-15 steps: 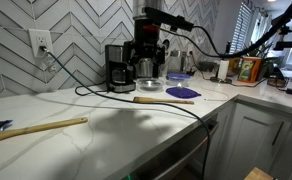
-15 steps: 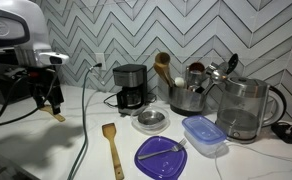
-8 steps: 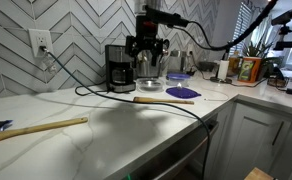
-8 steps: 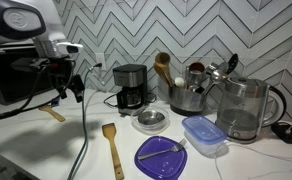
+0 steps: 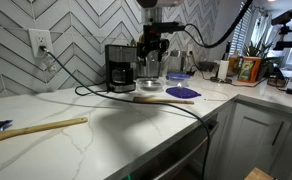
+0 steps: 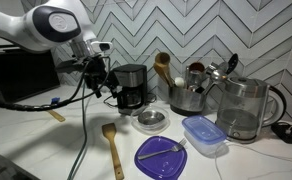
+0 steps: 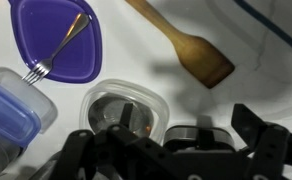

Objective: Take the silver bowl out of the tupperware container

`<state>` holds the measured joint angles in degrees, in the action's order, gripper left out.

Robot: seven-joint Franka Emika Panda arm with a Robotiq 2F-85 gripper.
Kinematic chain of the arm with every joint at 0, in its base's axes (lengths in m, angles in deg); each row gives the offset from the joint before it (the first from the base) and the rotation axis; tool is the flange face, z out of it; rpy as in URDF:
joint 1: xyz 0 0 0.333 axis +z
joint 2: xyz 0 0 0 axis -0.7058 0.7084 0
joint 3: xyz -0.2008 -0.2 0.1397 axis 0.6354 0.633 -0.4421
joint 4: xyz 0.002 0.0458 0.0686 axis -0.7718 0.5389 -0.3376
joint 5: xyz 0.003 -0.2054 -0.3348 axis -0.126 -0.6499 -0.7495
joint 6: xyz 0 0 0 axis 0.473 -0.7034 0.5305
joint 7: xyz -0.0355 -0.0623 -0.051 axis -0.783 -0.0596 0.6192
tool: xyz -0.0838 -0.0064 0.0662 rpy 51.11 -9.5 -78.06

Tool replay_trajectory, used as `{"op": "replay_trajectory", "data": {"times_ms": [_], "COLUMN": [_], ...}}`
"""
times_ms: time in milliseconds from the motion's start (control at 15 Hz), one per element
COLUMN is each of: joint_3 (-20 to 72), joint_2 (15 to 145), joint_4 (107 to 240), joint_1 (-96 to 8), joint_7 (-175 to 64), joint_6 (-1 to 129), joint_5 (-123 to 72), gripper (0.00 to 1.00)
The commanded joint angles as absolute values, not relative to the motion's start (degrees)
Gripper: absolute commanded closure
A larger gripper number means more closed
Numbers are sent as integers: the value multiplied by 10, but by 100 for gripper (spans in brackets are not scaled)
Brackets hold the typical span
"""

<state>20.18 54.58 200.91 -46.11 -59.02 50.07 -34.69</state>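
Sweeping a short way over the white counter (image 6: 36, 150) during the past second, the gripper (image 6: 107, 83) is now hanging in the air just beside the black drip coffee maker (image 6: 131, 87), near the small shallow silver metal bowl (image 6: 151, 119). That bowl is sitting inside the low translucent plastic tupperware container (image 7: 152, 93), which is resting on the counter just in front of the coffee maker, untouched. In the wrist view the dark fingers (image 7: 271, 145) are standing wide apart with nothing between them. A light wooden spatula (image 6: 112, 148) is lying flat in front of the coffee maker, near the container. A flat purple lid (image 6: 151, 162) with a metal fork (image 6: 168, 149) on it is lying farther out from the coffee maker, beyond the container, and a blue-lidded clear tub (image 6: 204, 133) is sitting just beside that lid.
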Motion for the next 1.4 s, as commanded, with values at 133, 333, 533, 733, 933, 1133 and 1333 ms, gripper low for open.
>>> {"op": "replay_trajectory", "data": {"times_ms": [133,333,533,733,933,1133,1333], "joint_3": [219,232,243,253,260,262,261], "joint_2": [635,671,703,728,749,765,782], "joint_4": [1966,1952,1939,1928,1919,1910,1900], "joint_1": [-474,-477,-476,-478,-480,-479,-478], "joint_7": [-571,-555,-557,-566,-572,-576,-579], "joint_6": [553,585,607,627,649,665,674], "joint_5": [-437,-470,-468,-450,-435,-419,-402], "gripper": [0,0,0,0,0,0,0]}}
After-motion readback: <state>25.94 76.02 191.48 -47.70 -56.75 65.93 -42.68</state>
